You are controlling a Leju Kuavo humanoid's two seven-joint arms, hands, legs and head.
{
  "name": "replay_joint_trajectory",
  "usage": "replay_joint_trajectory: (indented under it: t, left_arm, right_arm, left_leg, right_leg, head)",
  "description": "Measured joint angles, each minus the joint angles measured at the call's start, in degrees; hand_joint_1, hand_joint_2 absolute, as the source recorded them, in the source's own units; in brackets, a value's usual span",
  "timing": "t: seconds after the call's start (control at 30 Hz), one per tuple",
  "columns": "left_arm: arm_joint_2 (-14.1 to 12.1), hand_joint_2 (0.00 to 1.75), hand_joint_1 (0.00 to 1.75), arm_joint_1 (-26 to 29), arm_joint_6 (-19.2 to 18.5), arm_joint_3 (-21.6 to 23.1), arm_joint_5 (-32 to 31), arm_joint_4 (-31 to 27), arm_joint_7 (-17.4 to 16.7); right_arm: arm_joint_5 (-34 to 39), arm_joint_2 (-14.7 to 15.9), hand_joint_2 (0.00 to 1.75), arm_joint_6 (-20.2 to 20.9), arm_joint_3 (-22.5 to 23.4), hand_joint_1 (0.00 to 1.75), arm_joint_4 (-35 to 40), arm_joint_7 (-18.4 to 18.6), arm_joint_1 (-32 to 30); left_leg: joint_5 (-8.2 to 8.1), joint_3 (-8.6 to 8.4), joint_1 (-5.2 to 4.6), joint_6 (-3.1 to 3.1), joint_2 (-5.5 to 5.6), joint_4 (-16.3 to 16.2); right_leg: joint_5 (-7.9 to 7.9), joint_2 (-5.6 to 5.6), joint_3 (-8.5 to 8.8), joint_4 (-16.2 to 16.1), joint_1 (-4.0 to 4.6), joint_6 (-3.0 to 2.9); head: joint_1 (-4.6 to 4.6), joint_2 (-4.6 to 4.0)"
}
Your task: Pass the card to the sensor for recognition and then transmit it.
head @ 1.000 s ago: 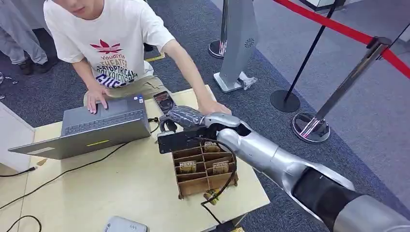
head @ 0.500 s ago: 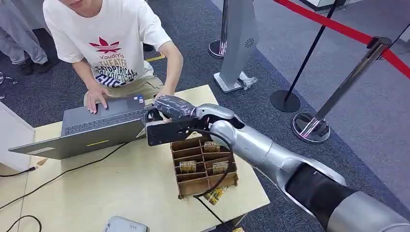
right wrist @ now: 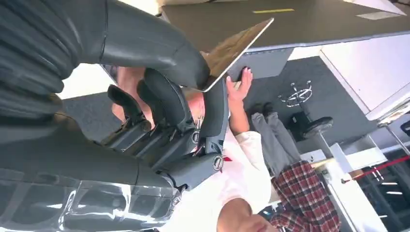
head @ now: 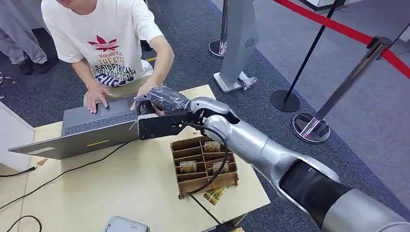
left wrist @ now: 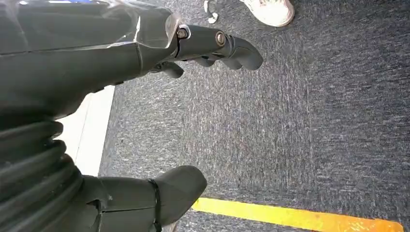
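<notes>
My right hand [head: 162,102] reaches out over the far side of the table, above the laptop's near corner. It pinches a thin tan card [right wrist: 237,46] between the thick thumb [right wrist: 159,53] and the dark fingers [right wrist: 212,111]. A person's hand [head: 145,90] comes up close to my right hand, and its fingers [right wrist: 240,87] sit right by the card's edge. My left hand [left wrist: 193,121] hangs over grey carpet, fingers apart and holding nothing. My right hand covers the spot on the table where the sensor stood.
A cardboard slotted box [head: 203,166] with several cards stands under my right forearm. An open grey laptop [head: 87,126] lies at the left, with cables trailing from it. The person in a white T-shirt [head: 109,43] sits behind the table. Stanchions [head: 312,125] stand at the right.
My right hand has travelled left and away from the box, carrying the card toward the laptop and the person. The person's hand left the table's right side and now meets my hand.
</notes>
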State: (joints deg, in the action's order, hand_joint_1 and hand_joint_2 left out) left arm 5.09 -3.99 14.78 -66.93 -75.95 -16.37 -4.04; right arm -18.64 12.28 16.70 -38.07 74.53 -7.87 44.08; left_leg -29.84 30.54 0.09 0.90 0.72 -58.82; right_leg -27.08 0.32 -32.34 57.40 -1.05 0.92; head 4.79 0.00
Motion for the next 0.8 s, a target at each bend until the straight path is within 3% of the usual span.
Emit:
replay_joint_trajectory:
  t: [0.07,0.1,0.67,0.8]
  left_arm:
    - [0.0,1.75,0.0,0.0,0.0,0.0,0.0,0.0,0.0]
    - [0.0,1.75,0.0,0.0,0.0,0.0,0.0,0.0,0.0]
    - [-0.1,1.75,0.0,0.1,0.3,0.0,-0.3,0.2,0.1]
    - [-0.1,1.75,0.0,0.2,0.5,0.0,-0.3,0.2,0.3]
  right_arm:
    - [0.0,0.0,1.75,-0.4,0.0,0.09,-0.4,0.1,-0.2]
    - [0.0,0.0,1.75,-0.5,0.0,0.0,-0.6,0.2,-0.4]
    - [-1.0,0.0,1.75,-3.0,1.1,0.0,-0.8,0.6,-4.5]
    - [0.0,0.0,1.75,-5.0,2.0,0.0,1.0,-1.2,-7.0]
  left_leg:
    - [0.0,0.0,0.0,0.0,0.0,0.0]
    - [0.0,0.0,0.0,0.0,0.0,0.0]
    - [0.0,-0.01,0.0,0.0,-0.01,0.0]
    - [0.0,-0.01,0.0,0.0,0.0,0.0]
  right_leg:
    - [0.0,0.0,0.0,0.0,0.0,0.0]
    - [0.0,0.0,0.0,0.0,0.0,0.0]
    - [0.0,0.01,-0.01,0.0,0.0,0.0]
    - [0.0,0.0,-0.01,0.0,0.0,0.0]
  head:
    - [0.0,0.0]
    - [0.02,0.0]
    - [0.0,0.0]
    - [0.0,0.0]
